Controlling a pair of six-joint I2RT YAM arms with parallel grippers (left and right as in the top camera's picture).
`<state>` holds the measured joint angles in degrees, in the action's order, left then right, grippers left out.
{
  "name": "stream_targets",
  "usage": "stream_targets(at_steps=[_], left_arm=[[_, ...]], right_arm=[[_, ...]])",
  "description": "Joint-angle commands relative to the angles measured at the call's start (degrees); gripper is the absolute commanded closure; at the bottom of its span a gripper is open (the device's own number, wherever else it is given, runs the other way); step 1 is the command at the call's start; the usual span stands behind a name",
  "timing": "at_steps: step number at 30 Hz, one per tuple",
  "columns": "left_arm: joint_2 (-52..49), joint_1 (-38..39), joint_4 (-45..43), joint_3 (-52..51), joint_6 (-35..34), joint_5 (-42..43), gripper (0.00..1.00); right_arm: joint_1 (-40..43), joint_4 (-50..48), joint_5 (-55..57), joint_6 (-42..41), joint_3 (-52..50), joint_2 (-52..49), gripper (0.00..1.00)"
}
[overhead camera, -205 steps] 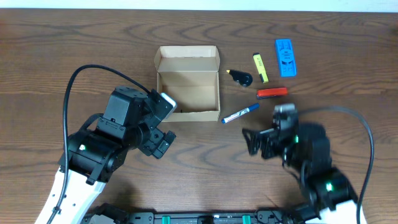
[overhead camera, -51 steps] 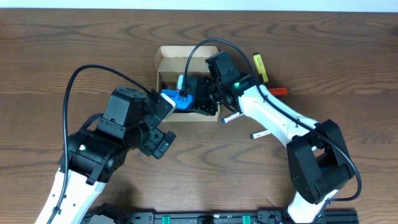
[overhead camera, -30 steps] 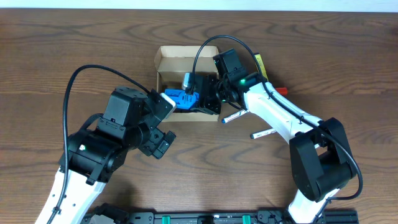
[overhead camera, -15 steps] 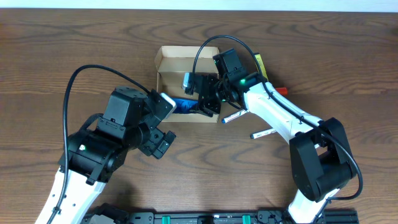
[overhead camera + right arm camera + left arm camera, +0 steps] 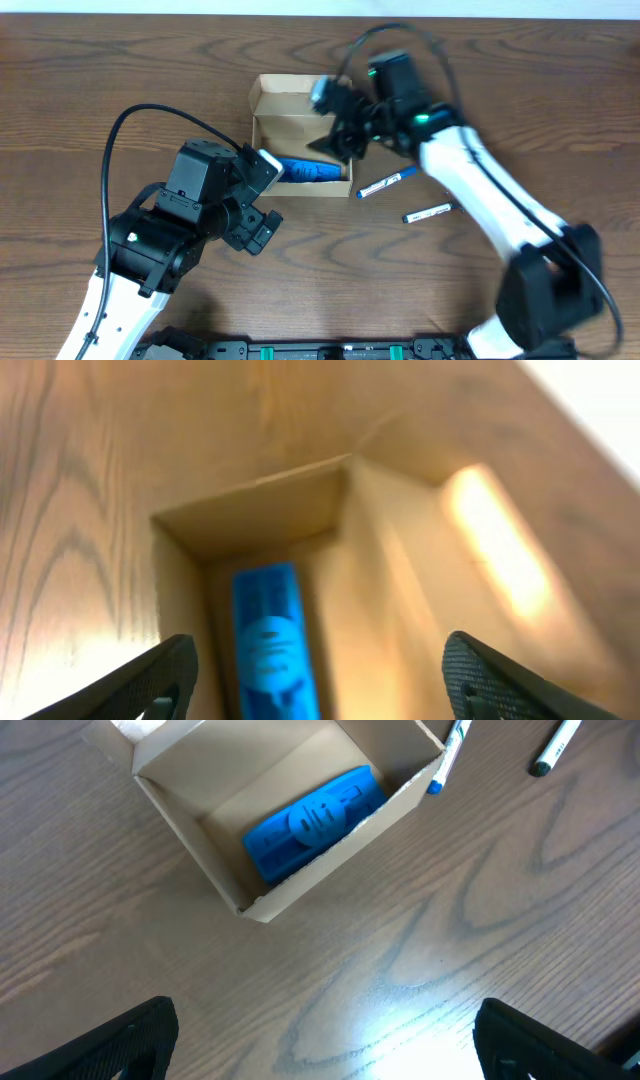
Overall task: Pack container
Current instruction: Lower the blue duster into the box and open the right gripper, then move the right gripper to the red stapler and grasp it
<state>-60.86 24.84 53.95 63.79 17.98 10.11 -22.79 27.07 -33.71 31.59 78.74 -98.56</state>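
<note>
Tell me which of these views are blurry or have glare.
Overhead: the right arm is smeared by motion blur at the cardboard box, everything else sharp. Left wrist: crisp, with a white glare patch on the table. Right wrist: soft throughout, and the box wall at right is blown out.

You have 1 flat item (image 5: pixel 305 171) in the container (image 5: pixel 256 140), along its near wall. 2 markers (image 5: pixel 387 183) lie on the table (image 5: pixel 120 80) just right of it.

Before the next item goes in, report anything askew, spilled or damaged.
Nothing stands out. The blue case lies flat inside the container, along one wall. Two markers lie loose on the table beside it.
</note>
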Motion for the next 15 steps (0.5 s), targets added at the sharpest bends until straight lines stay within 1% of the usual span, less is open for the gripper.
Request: stream_targets(at_steps=[1, 3, 7, 12, 15], left_arm=[[0.39, -0.22, 0.22, 1.07, -0.22, 0.20, 0.05], [0.39, -0.22, 0.22, 1.07, -0.22, 0.20, 0.05], [0.39, -0.22, 0.22, 1.07, -0.22, 0.20, 0.05], [0.39, -0.22, 0.20, 1.07, -0.22, 0.20, 0.05], [0.39, -0.22, 0.22, 1.07, -0.22, 0.20, 0.05]], right_arm=[[3.56, 2.25, 6.23, -6.60, 1.53, 7.43, 0.17], [5.09, 4.76, 10.38, -7.85, 1.53, 10.01, 0.16], [8.20, 10.97, 17.51, -7.67, 1.53, 13.14, 0.14], [11.72, 18.62, 21.00, -0.11, 1.49, 13.00, 0.14], [14.64, 20.59, 23.06, 3.76, 1.49, 12.11, 0.13]])
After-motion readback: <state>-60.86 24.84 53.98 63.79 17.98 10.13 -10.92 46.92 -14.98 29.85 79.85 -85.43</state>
